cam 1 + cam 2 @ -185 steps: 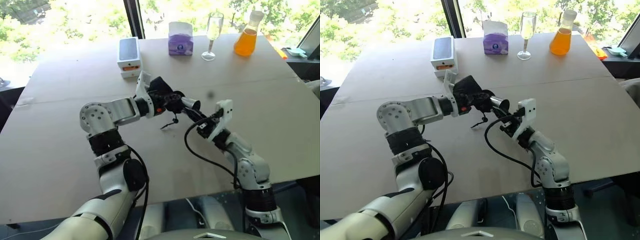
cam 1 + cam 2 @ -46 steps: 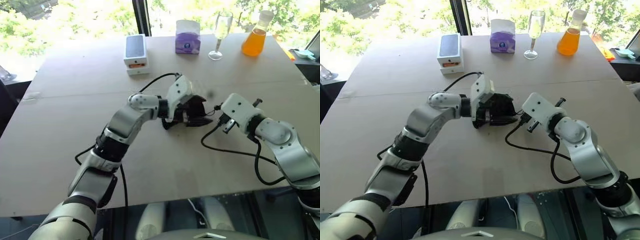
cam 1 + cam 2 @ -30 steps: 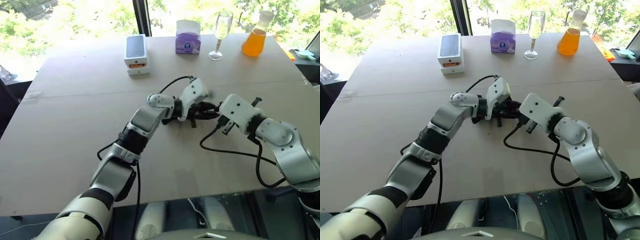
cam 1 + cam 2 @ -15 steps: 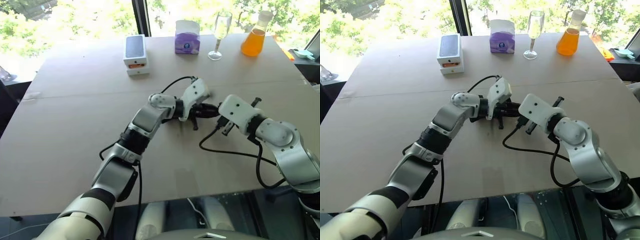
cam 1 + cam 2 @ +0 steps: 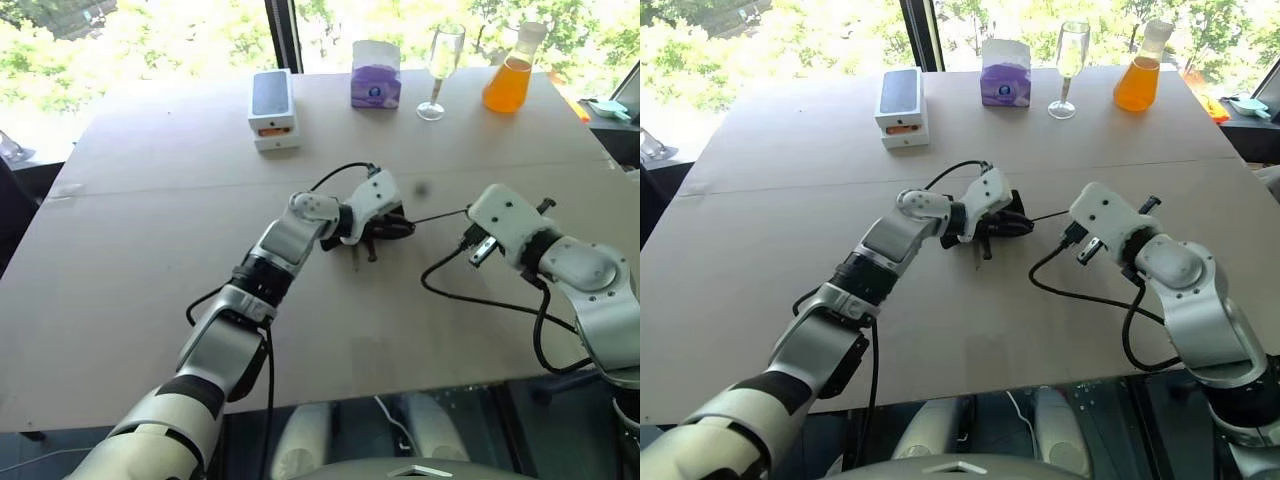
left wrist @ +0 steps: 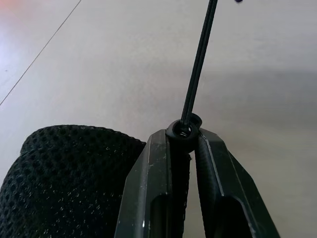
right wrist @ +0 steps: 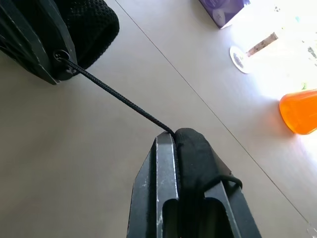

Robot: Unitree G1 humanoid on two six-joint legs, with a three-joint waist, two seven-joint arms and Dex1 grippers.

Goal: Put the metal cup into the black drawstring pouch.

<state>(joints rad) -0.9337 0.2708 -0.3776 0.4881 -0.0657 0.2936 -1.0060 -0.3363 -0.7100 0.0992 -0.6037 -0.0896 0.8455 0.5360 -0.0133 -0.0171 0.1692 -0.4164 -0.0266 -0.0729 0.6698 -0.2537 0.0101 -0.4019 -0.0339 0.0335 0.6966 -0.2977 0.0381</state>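
The black drawstring pouch (image 5: 388,226) lies on the table at mid-centre, a bulging mesh bag (image 6: 64,183). My left gripper (image 6: 183,136) is shut on the small round cord bead at the pouch's mouth. From that bead a thin black cord (image 7: 119,96) runs taut to my right gripper (image 7: 173,139), which is shut on the cord's far end. In the head views the right gripper (image 5: 470,220) is a hand's width to the right of the pouch. The metal cup is hidden.
At the table's far edge stand a white phone box (image 5: 272,108), a purple tissue box (image 5: 375,75), a clear wine glass (image 5: 440,70) and a flask of orange liquid (image 5: 511,68). A black cable (image 5: 480,298) from the right arm loops over the table.
My right gripper has drawn away to the right, pulling the cord out straight and taut. The left gripper and the pouch have sunk a little toward the table.
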